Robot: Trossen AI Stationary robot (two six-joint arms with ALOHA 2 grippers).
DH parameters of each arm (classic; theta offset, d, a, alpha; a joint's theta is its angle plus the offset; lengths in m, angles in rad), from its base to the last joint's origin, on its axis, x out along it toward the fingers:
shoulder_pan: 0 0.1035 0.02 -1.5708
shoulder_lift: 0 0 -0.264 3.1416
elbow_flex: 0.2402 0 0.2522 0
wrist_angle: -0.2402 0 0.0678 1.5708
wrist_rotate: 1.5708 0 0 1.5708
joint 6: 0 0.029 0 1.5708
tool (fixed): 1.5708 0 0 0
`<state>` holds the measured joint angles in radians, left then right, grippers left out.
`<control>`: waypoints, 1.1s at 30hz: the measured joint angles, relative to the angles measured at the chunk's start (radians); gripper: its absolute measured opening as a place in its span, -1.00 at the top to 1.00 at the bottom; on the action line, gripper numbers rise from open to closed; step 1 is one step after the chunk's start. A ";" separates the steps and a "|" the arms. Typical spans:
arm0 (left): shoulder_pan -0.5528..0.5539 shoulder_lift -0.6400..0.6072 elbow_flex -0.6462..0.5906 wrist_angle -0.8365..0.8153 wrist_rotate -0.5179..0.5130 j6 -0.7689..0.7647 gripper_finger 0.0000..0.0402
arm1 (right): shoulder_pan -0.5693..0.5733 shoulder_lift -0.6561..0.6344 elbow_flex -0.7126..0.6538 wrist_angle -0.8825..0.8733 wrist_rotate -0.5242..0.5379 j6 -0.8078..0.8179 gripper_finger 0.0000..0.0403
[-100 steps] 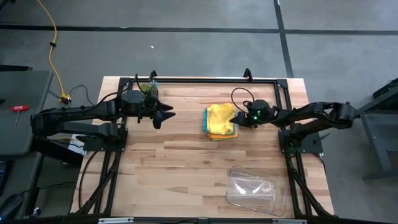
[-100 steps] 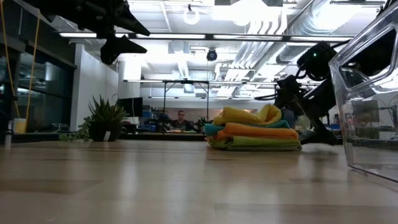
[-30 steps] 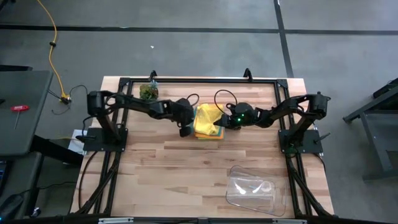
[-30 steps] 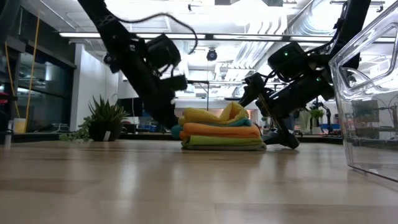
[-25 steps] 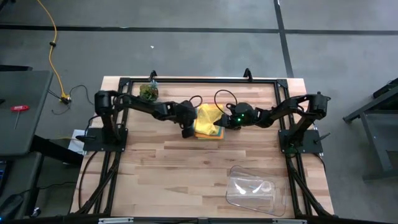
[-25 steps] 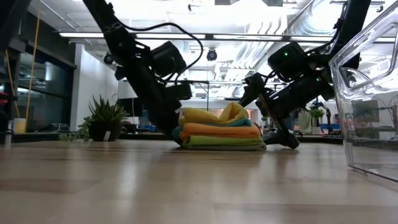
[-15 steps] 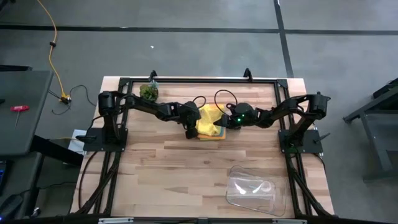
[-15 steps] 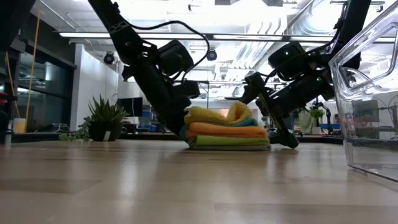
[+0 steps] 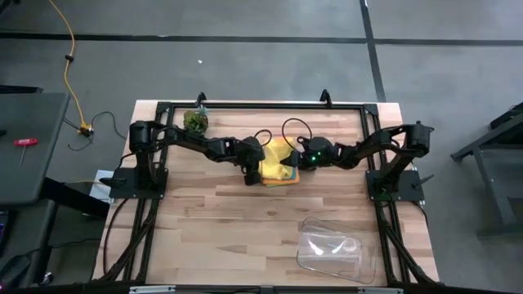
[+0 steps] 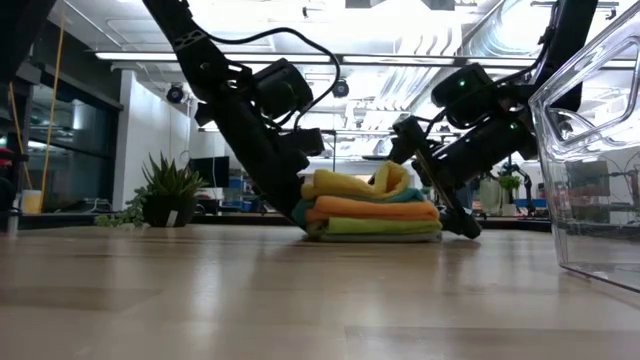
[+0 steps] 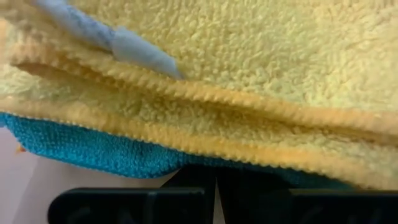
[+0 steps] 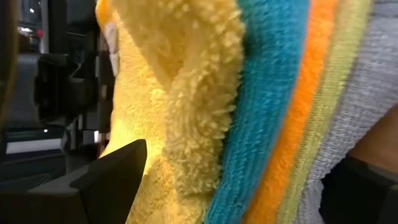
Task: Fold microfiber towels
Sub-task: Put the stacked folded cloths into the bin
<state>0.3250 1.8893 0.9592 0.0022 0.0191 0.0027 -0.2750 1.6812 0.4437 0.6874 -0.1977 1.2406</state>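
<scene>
A stack of folded microfiber towels (image 9: 278, 162) lies on the wooden table: yellow (image 10: 350, 184) on top, rumpled into a hump, then teal (image 12: 261, 118), orange (image 10: 372, 208), lime green (image 10: 375, 226) and grey (image 12: 351, 106) at the bottom. My left gripper (image 9: 251, 169) is shut at the stack's left side. My right gripper (image 9: 295, 160) is open at the stack's right side, turned so that one finger (image 12: 109, 177) stands over the yellow towel and the other (image 12: 360, 186) low by the grey one. The stack's right end reaches between them. My left gripper pushes the stack's left side with its shut fingertips (image 11: 186, 199), at the teal towel's edge (image 11: 186, 163) below the yellow folds. It comes slanting down from the table's left. The stack lies flat on the table. My right gripper has the stack's right end between its open fingers; I cannot tell whether they touch it.
A clear plastic tray (image 9: 331, 249) stands near the front right of the table and fills the right edge of the low view (image 10: 590, 150). A small green leafy clump (image 9: 194, 120) sits at the far left. A black frame rail (image 9: 270, 104) runs along the far edge.
My left gripper has gone toward the table's right edge and a little down, staying shut. The whole stack has slid a short way right along the table, farther between my right gripper's open fingers.
</scene>
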 joint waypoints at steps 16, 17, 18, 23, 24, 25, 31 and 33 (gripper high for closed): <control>0.000 -0.001 0.000 0.024 0.000 -0.037 1.00 | 0.002 0.002 0.014 -0.018 0.048 0.046 -0.40; 0.000 -0.001 0.000 0.024 0.000 -0.036 1.00 | 0.002 0.002 0.014 -0.018 0.048 0.044 -0.28; 0.000 -0.001 0.000 0.024 0.000 -0.036 1.00 | 0.002 0.002 0.014 -0.018 0.049 0.044 -0.15; 0.000 -0.002 0.000 0.024 0.000 -0.036 1.00 | 0.001 0.002 0.014 -0.017 0.049 0.012 0.53; 0.000 -0.002 0.000 0.024 0.000 -0.036 1.00 | 0.001 0.002 0.014 -0.017 0.049 0.008 0.67; 0.000 -0.004 0.000 0.022 0.000 -0.036 1.00 | 0.001 0.002 0.014 -0.017 0.049 0.000 0.79; 0.012 -0.096 0.000 -0.017 0.000 -0.004 1.00 | 0.000 -0.023 0.014 -0.020 0.039 -0.012 0.87; 0.025 -0.157 0.000 -0.036 0.000 0.019 1.00 | 0.000 -0.041 0.014 -0.035 0.038 -0.022 0.87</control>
<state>0.3498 1.7320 0.9588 -0.0337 0.0194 0.0215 -0.2749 1.6403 0.4580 0.6526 -0.1596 1.2188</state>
